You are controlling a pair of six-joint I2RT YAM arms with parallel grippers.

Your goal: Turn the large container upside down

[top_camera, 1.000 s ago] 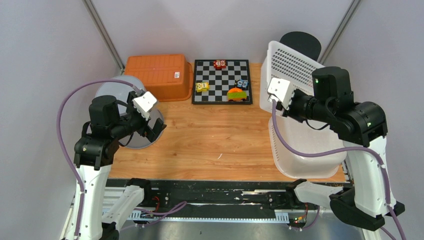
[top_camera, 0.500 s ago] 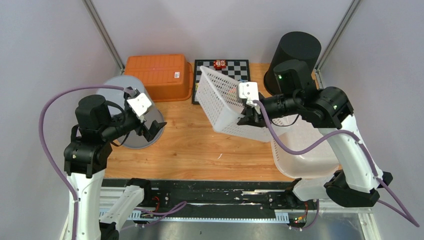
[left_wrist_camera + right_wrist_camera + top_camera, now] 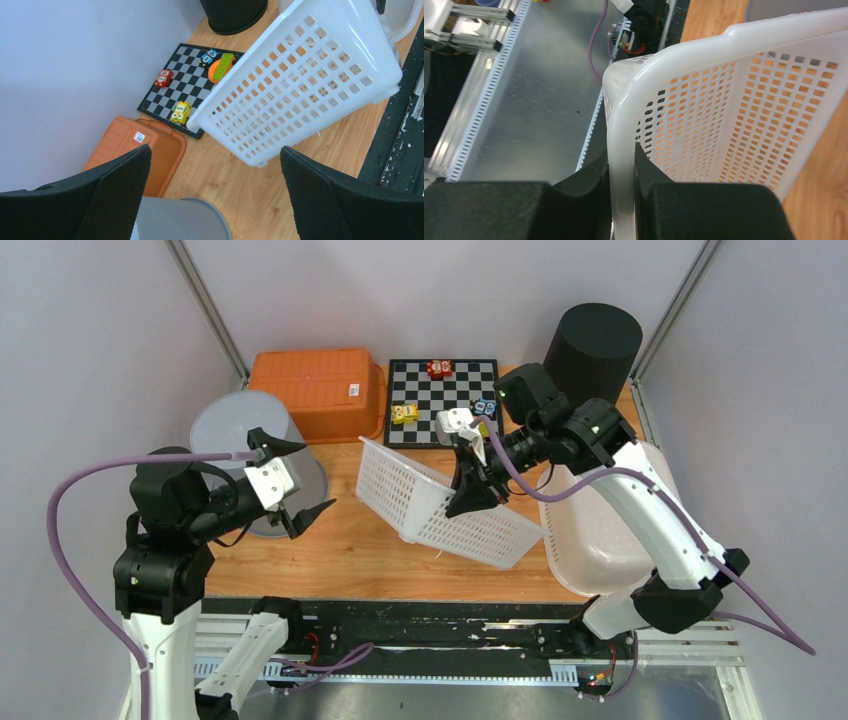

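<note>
The right tool (image 3: 621,170) clamps the basket (image 3: 430,512) rim; it hangs tilted over the counter (image 3: 350,550) centre. The left tool (image 3: 300,478), at nine o'clock, gapes wide.

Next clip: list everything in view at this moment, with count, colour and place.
mesh basket: one, white, tilted above table centre
tub: one, white, near right edge
bin: one, orange, upside down, far left
bucket: one, grey, left
cylinder: one, black, far right
chessboard: one, black-white, far centre
toys: four, red, yellow, blue, orange-green, on chessboard
table: one, wood
left gripper: open, by the bucket
right gripper: shut on mesh basket rim
</note>
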